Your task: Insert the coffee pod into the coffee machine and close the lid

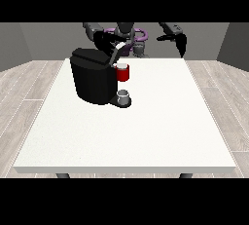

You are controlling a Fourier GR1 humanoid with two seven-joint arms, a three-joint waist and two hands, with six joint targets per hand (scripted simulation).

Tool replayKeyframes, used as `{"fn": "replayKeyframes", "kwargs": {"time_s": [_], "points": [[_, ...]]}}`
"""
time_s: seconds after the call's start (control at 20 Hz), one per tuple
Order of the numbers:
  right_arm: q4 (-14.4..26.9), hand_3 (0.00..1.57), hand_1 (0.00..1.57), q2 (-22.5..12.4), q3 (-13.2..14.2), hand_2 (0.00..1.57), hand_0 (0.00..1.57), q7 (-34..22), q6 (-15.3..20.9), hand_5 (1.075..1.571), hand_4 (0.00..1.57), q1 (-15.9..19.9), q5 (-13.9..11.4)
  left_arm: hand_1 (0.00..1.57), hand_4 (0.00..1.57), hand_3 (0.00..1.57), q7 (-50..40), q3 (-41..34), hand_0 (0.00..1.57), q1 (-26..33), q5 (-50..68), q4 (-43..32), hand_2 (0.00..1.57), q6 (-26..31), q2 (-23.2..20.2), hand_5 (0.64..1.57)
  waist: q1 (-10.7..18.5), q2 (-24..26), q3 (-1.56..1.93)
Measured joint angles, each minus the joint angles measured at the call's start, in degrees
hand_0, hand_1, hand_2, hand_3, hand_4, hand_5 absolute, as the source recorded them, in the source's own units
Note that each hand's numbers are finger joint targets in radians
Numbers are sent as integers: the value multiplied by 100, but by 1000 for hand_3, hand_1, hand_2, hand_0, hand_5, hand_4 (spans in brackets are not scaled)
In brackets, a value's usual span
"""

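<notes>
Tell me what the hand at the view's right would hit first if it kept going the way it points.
That hand hangs with its fingers pointing down, so it would probably meet the table near its far edge; depth is unclear, and it may sit just behind that edge.

The robot's dark grey torso is showing small at the top, with glossy purple curved bands wrapping its chest. Dark grey, rounded arm segments are running out from the shoulders. Both hands are appearing matte black: one at the view's right, one at the view's left.
</notes>
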State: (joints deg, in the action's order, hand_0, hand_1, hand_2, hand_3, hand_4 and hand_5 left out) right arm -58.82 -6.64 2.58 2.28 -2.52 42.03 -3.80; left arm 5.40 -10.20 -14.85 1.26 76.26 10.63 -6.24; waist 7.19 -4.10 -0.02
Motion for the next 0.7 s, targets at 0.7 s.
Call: {"fn": "replayKeyframes", "kwargs": {"time_s": [0.7], "points": [[210,0,0,243,-201,0,0,139,127,1571,67,457,-412,0,145,0,344,164,0,25,35,115,0,7,33,1571,88,61,1]]}}
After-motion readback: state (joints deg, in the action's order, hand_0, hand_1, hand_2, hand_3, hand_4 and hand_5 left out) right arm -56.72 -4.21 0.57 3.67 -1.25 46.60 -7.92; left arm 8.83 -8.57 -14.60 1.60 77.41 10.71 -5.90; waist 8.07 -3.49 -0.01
